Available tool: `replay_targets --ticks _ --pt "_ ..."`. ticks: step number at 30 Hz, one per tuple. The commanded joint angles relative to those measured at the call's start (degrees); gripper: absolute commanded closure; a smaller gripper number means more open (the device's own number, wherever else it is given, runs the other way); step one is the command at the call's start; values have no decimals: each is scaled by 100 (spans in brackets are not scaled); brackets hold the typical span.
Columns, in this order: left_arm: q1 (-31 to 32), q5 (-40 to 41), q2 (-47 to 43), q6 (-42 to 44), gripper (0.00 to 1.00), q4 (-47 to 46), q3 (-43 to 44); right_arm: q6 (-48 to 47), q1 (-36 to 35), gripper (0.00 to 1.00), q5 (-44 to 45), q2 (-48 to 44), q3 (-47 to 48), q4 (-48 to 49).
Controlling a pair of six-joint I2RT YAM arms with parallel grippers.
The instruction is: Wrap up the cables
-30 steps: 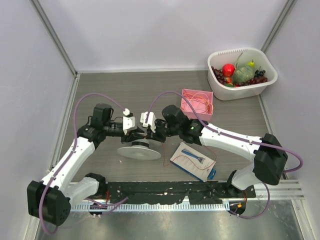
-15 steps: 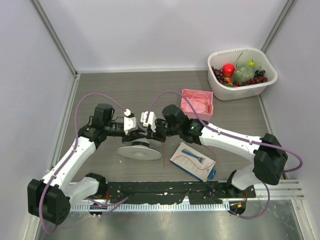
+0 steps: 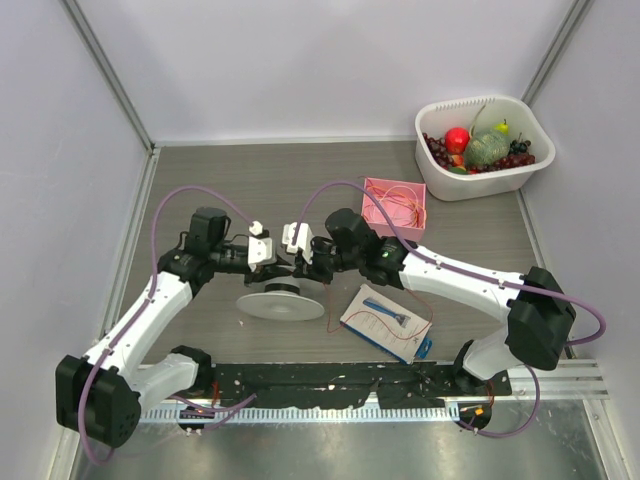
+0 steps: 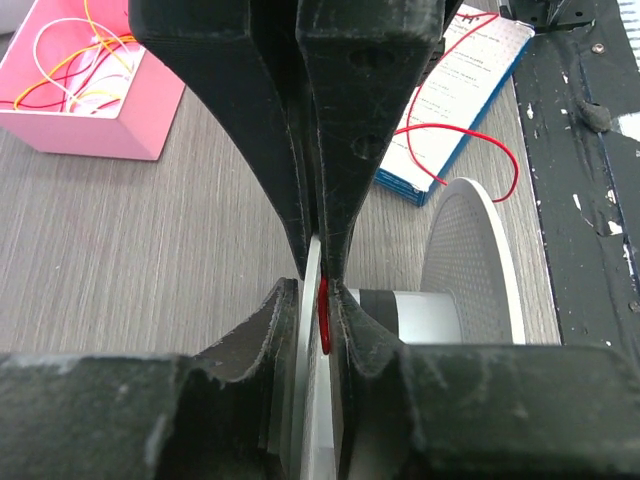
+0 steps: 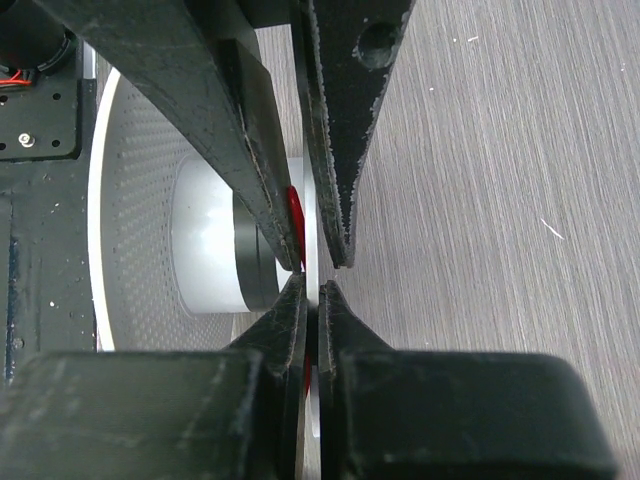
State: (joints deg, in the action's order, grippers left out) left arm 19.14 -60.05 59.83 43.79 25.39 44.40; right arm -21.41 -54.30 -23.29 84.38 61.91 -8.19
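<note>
The cables are one thin red wire. It trails from a white spool at the table's middle over a blue-and-white card. Both grippers meet tip to tip at the spool's upper flange. My left gripper is shut on the flange's thin white edge, with a short piece of the red wire pinched against one pad. My right gripper is shut on the same flange, and a sliver of red shows between its pads. The spool's hub shows bare.
A pink box holding loose orange and yellow wires sits behind the right arm. At the back right is a white tub of toy fruit. A black rail runs along the near edge. Grey walls close in the left, right and back.
My left gripper's jaws have closed in on the flange and the red wire. Both arms and the spool have stayed almost where they were.
</note>
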Motion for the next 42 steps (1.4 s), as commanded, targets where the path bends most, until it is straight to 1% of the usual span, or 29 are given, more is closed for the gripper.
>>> replay_targets --ticks 1,3,7,11,15,16,17,18,19,20,21,23,25,29,32,34,37,42 --pt "73 151 125 428 80 607 24 67 -1 99 17 -79 102 502" --pt "73 187 134 507 81 669 25 67 -1 99 0 -88 85 502" --pt "73 161 186 517 89 652 68 58 -10 99 -27 -88 93 493" --pt "81 160 266 499 100 661 104 49 -1 99 -35 -97 76 520" --pt "73 231 283 517 100 792 130 75 25 99 0 -106 119 555" --pt "55 300 283 273 100 679 147 145 34 99 17 -97 146 537" --pt "3 310 283 18 100 582 174 181 95 91 35 -106 181 494" --pt "-67 275 275 -246 100 521 200 285 182 71 52 -97 251 459" --pt "-137 240 248 -405 100 494 253 347 235 55 70 -97 312 432" --pt "-182 231 213 -554 100 467 314 531 401 49 61 -132 348 397" --pt "-234 239 135 -756 100 415 358 619 516 38 -26 -184 418 371" --pt "-305 222 -24 -1274 100 170 446 857 797 30 -192 -307 497 248" --pt "-331 257 -121 -1600 100 98 595 928 1044 25 -351 -474 541 125" --pt "-393 503 -209 -2356 100 -25 973 928 1457 23 -440 -948 375 -86" --pt "-472 862 -104 -2927 100 132 1473 946 1931 22 -440 -1204 260 -288" --pt "-481 1039 28 -2973 100 553 1947 972 2256 23 -501 -1327 278 -455" --pt "-507 1381 291 -3280 100 1098 2720 990 2687 23 -633 -1503 365 -666" --pt "-534 1768 872 -3788 100 2495 4197 779 2908 23 -870 -1880 349 -1246"
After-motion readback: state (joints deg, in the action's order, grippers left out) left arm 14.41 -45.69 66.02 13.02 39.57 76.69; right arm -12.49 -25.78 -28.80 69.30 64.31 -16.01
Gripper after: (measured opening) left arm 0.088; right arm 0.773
